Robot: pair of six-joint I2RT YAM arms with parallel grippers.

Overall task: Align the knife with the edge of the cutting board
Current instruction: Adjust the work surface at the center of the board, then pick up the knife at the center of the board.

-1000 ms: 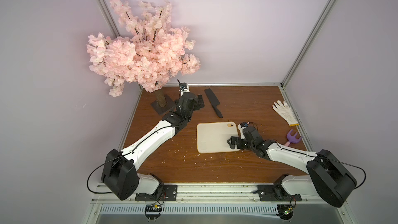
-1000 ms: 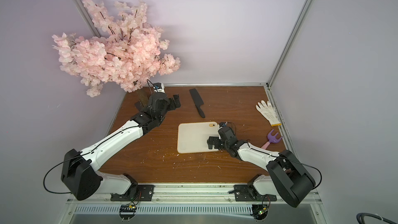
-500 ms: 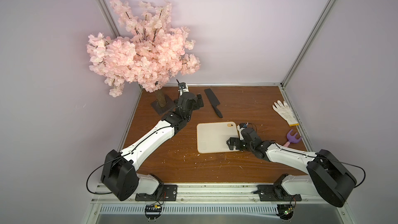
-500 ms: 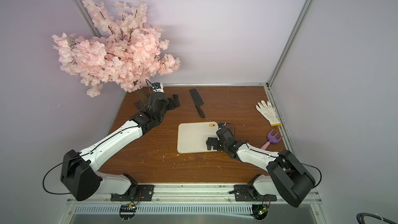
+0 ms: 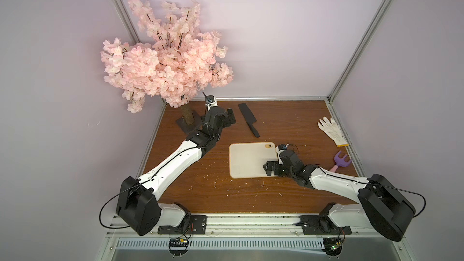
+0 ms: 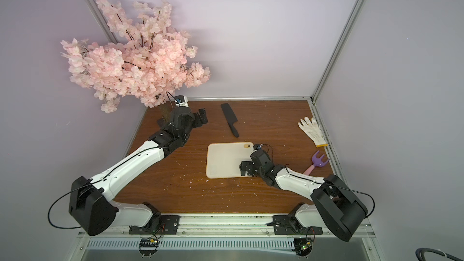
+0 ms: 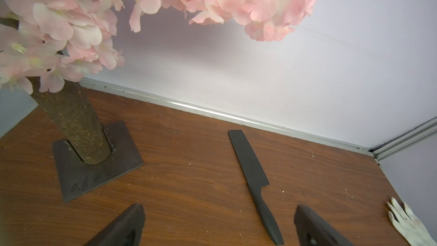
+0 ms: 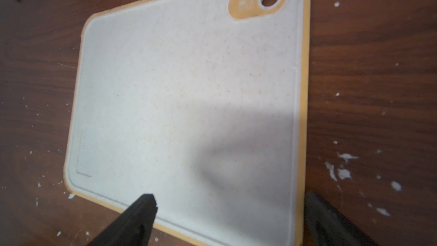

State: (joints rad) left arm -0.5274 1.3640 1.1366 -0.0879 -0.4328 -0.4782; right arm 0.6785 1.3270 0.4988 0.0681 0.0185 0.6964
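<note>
Wooden tabletop [image 5: 288, 121] shows between the knife [image 5: 248, 119] and the cutting board [image 5: 247, 159] rim

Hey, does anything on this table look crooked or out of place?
The knife lies slanted beyond the cutting board, apart from it and parallel to none of its edges. Pale crumbs are scattered on the table around the board.

Knife [image 7: 252, 170]: matt black, smooth.
Cutting board [image 8: 189, 79]: cream plastic, faintly speckled, matt; orange rim.
Worktop [image 5: 200, 192]: brown wood grain, scuffed, white-flecked.
Glove [image 5: 331, 134]: white knit cloth, soiled.
Tree trunk [image 7: 75, 124]: rough, bark-textured.
Base plate [image 7: 99, 176]: dull dark metal.
Wall rail [image 7: 236, 115]: brushed silver metal.
</note>
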